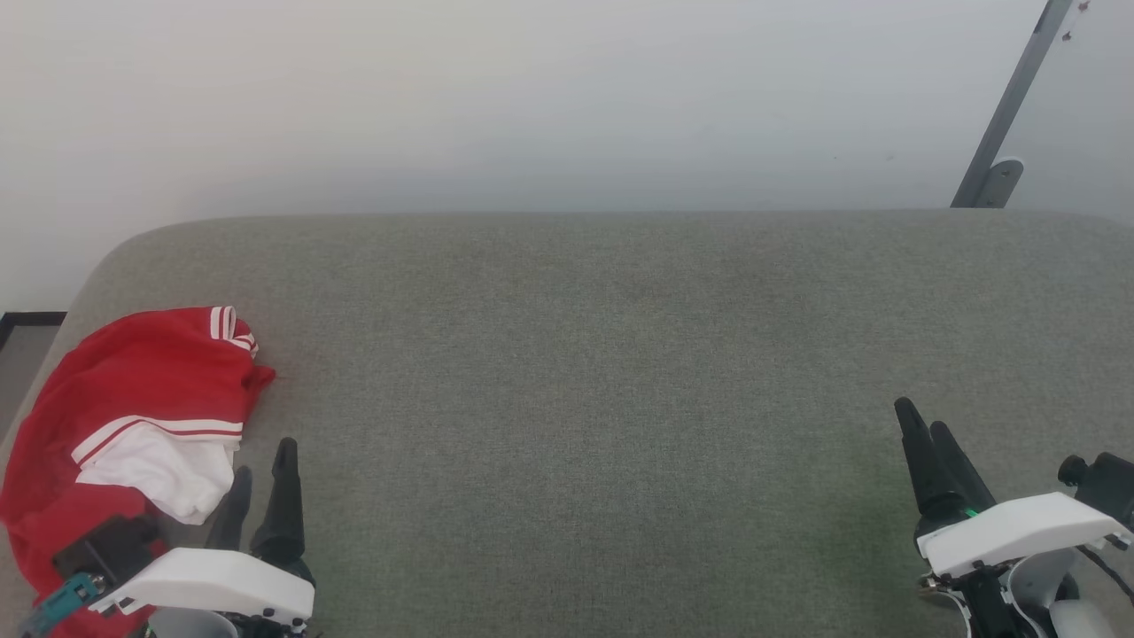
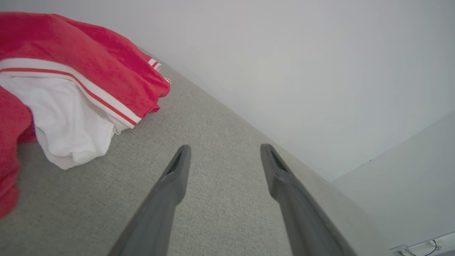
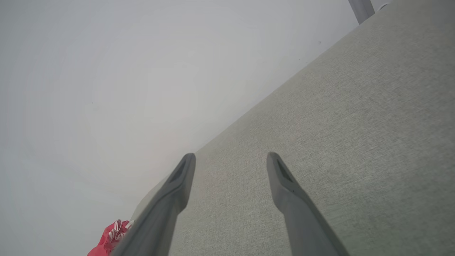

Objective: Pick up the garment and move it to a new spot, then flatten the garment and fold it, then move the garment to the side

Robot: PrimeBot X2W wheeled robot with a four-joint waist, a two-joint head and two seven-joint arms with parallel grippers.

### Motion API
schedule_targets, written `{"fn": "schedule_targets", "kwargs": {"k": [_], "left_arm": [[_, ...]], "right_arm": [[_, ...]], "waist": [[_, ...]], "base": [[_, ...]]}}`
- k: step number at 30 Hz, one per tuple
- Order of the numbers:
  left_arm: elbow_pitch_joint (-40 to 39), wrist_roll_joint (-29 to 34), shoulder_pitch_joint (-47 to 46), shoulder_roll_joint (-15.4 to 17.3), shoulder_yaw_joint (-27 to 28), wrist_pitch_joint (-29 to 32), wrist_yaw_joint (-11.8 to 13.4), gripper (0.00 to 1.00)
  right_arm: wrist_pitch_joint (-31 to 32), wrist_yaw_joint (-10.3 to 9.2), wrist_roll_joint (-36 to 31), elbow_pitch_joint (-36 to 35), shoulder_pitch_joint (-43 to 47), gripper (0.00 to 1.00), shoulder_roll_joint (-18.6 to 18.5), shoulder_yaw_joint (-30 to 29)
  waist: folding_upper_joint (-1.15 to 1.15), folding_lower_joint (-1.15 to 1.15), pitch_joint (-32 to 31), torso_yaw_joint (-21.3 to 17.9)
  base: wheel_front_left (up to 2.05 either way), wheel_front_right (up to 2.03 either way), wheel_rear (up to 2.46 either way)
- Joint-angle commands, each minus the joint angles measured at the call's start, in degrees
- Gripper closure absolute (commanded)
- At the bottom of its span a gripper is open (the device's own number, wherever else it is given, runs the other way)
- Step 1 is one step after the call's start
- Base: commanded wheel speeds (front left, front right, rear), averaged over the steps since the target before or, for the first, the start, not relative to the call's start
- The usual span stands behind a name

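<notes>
my left gripper [image 1: 263, 461] has its two fingers spread wide with nothing between them. it hovers just beside the garment [image 1: 142, 381], which lies bunched at the left end of the grey upholstered surface [image 1: 576, 399], red cloth heaped over a white panel edged with stripes. my right gripper [image 1: 921, 416] is spread and empty too, well apart from the cloth at the surface's right end.

the step in hand, as i judge it, is the first pickup. to do it well i'd swing my left gripper toward the heap and close on a thick red fold, not the loose white flap, which would likely slip or trail the rest behind it. i'd bite deep enough that the lift carries the whole bundle.

the head view gives me both grippers and the open stretch of surface to carry into. my left wrist view adds what it can't: the white panel tucked under the red fold, and my fingers pointing past the heap, not at it. in my right wrist view the cloth is a small red corner far off.
</notes>
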Motion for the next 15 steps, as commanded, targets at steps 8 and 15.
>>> {"fn": "schedule_targets", "kwargs": {"k": [8, 15], "left_arm": [[-1.4, 7.1, 0.7, 1.2, 0.3, -2.0, -0.7, 0.00], [-1.8, 11.6, 1.2, 1.4, 0.3, -3.1, -1.1, 0.00]], "right_arm": [[-1.1, 0.01, -5.8, -1.7, -0.6, 0.00, -0.9, -0.2], [-1.3, 0.01, -9.7, -2.5, -0.3, 0.00, -1.2, -0.4]], "waist": [[0.00, 0.00, -0.1, 0.0], [0.00, 0.00, -0.2, 0.0]], "base": [[0.00, 0.00, 0.00], [0.00, 0.00, 0.00]]}}
